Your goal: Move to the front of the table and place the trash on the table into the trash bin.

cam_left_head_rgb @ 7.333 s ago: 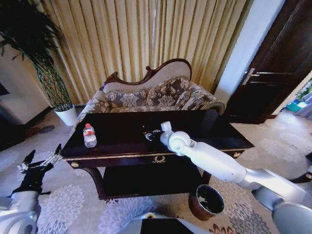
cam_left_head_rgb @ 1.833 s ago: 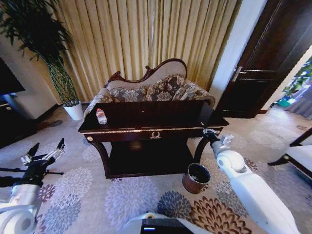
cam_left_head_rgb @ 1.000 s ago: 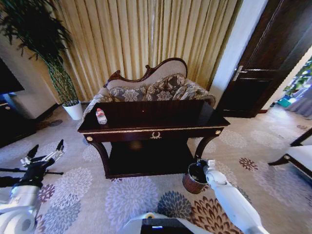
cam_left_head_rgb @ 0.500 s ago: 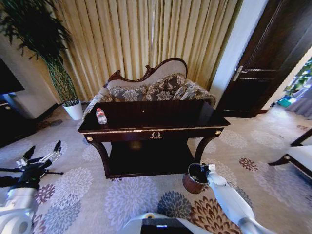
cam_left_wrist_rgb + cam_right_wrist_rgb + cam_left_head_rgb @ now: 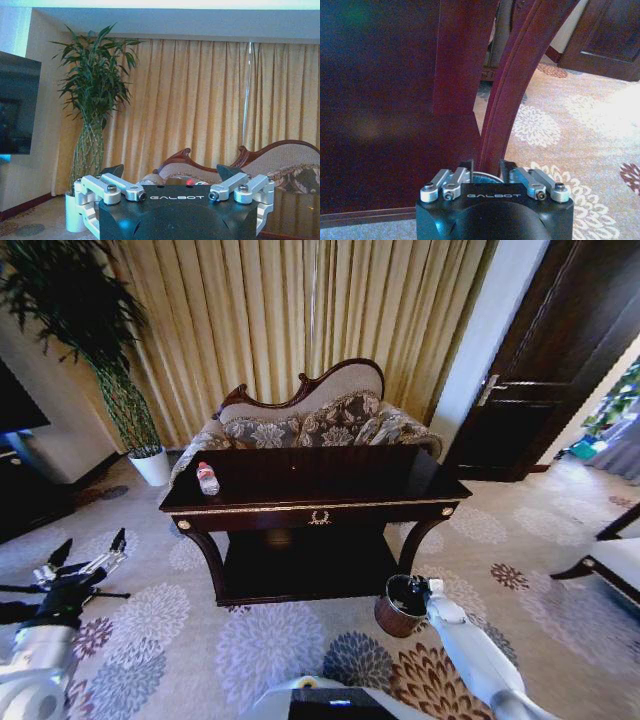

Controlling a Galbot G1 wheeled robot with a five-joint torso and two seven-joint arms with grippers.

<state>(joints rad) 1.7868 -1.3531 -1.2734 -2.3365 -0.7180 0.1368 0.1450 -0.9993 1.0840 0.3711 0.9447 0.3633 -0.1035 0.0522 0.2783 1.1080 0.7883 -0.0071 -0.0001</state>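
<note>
The table [image 5: 300,475] stands lengthwise across the head view, ahead of the robot. The trash bin [image 5: 392,615] sits upright on the carpet by the table's right front leg, mouth upward. The right gripper [image 5: 424,588] hangs at its rim, fingers [image 5: 507,168] slightly apart; only the rim visible between them. Trash, judged light and crushable, suits a gentle pinch. The left gripper [image 5: 85,558] waits low left, fingers [image 5: 117,539] spread
</note>
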